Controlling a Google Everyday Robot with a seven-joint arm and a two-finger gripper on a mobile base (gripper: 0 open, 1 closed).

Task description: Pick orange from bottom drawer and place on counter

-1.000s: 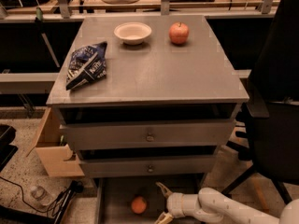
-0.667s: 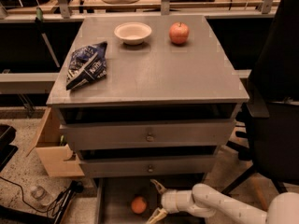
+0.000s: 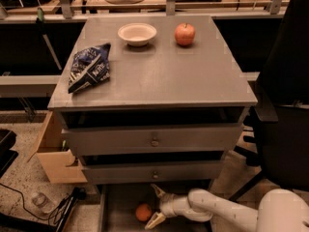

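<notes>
The orange [image 3: 143, 212] lies on the grey floor of the open bottom drawer [image 3: 118, 211], near the bottom edge of the camera view. My gripper [image 3: 155, 206] reaches into the drawer from the right on a white arm. Its two pale fingers are spread open, one above and one below, just right of the orange and close to touching it. The counter [image 3: 159, 74] is the wide grey cabinet top above.
On the counter sit a white bowl [image 3: 137, 34], a reddish apple [image 3: 185, 34] and a dark blue chip bag [image 3: 90, 66]. Two knobbed drawers are shut above the bottom drawer. A black chair [image 3: 285, 105] stands at the right, a cardboard box [image 3: 55, 153] at the left.
My gripper has moved left inside the bottom drawer, from well right of the orange to right beside it. The orange has not moved.
</notes>
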